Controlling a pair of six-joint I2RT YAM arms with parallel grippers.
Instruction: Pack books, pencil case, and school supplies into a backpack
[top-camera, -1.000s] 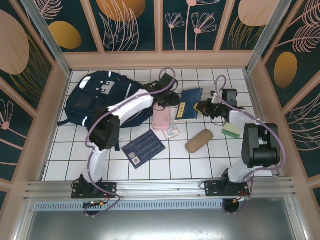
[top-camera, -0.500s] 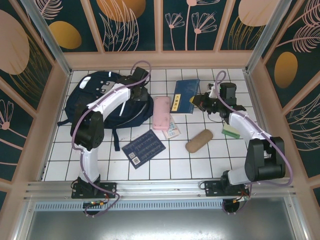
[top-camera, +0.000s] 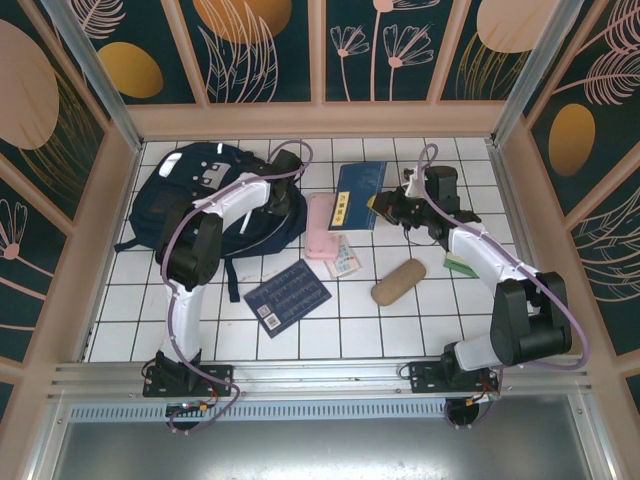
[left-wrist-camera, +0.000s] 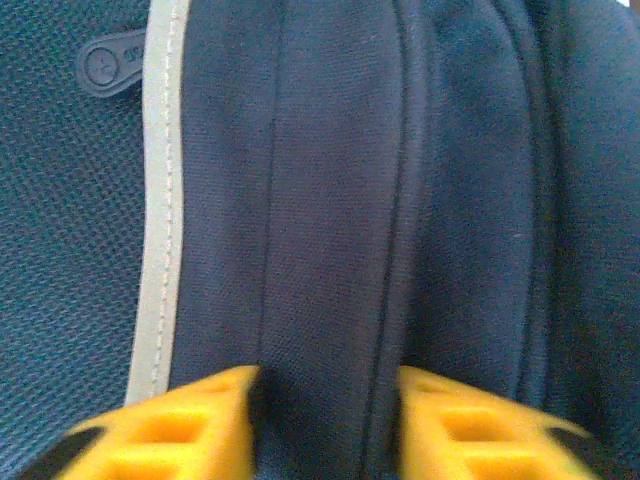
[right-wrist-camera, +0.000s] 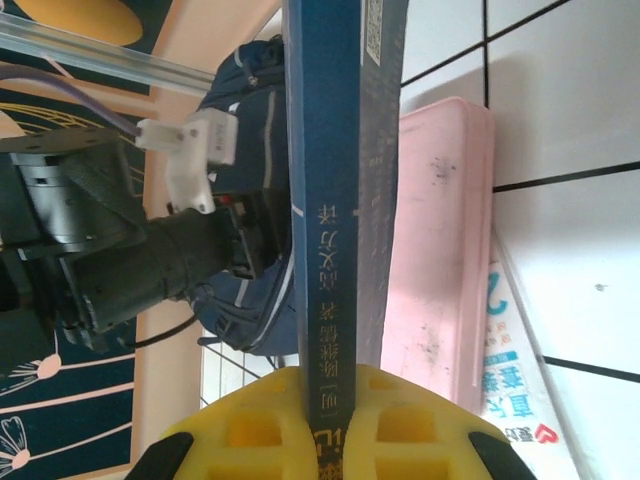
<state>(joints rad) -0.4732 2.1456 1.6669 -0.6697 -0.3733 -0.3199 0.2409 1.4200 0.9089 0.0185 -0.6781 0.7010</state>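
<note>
A: Where does the backpack (top-camera: 205, 195) lie?

B: Flat at the far left of the white-tiled table (top-camera: 420, 320), with its straps trailing toward the near side; the left gripper (top-camera: 285, 205) is down on its right edge.

A: And that gripper's grip?

B: In the left wrist view its yellow fingers (left-wrist-camera: 190, 425) stand on either side of a ridge of navy fabric, which fills the gap between them; whether they pinch it cannot be told.

A: The right gripper (top-camera: 388, 207)?

B: It is clamped on a navy book (top-camera: 358, 192) that has a yellow strip on its cover; the right wrist view shows this book edge-on between the yellow fingers; it sits right of the backpack, just beside the far end of the pink pencil case (top-camera: 321, 225).

A: The other things?

B: A printed packet (top-camera: 343, 258) touches the pencil case's near end; a grid-patterned navy book (top-camera: 287, 297) with a white barcode label lies nearer the bases; a tan oblong pouch (top-camera: 398, 281) rests right of the packet; a pale green piece (top-camera: 461, 264) lies beside the right arm.
</note>
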